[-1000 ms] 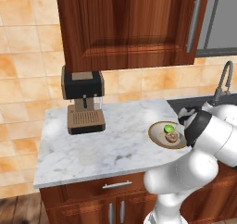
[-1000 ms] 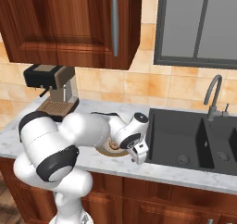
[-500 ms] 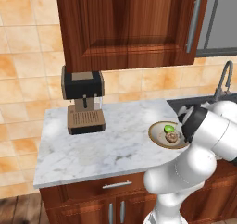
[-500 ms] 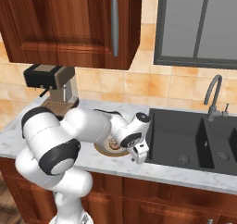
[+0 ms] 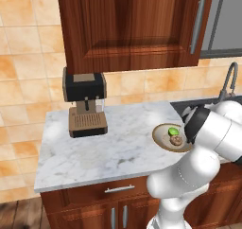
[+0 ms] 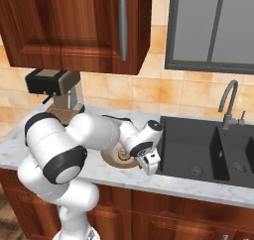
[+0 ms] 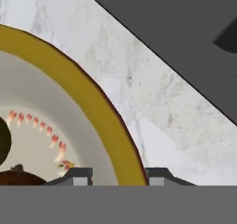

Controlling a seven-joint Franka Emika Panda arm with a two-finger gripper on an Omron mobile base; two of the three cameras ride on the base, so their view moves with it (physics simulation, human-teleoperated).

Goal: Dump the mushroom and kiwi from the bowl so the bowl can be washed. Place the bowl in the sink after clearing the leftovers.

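You see gripper [image 7: 118,177] straddling bowl [image 5: 161,137] rim, contact unclear. Bowl on marble counter [image 5: 94,147], kiwi [image 5: 173,131] and mushroom [image 5: 176,140] inside. Sink [image 6: 208,152] beside, coffee machine [image 5: 85,102] well apart.

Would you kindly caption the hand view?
Gripper fingertips straddle the shallow bowl's golden-brown rim on marble counter.
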